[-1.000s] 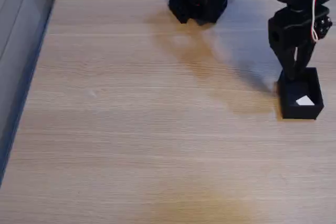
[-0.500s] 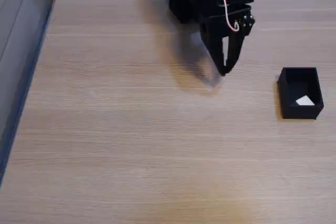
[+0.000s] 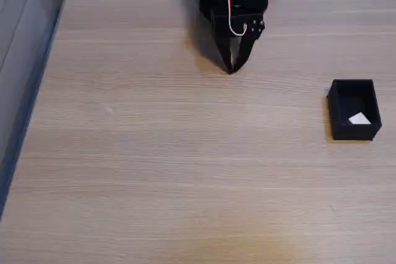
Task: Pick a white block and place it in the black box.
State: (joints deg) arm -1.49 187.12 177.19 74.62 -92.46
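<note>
White block (image 3: 359, 119) sits inside the black box (image 3: 352, 133) at the desk's (image 3: 185, 171) right side in the fixed view. Claw (image 3: 232, 68) rests on the table closed and empty, well apart from it; best to park calmly, clear of the box.

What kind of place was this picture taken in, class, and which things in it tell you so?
Probably a home or office desk used as a hobby robotics bench. A light wood table carries a small black arm with its gripper, and a black box holding a white block. Shelved items along the top edge are too blurred to identify.
</note>
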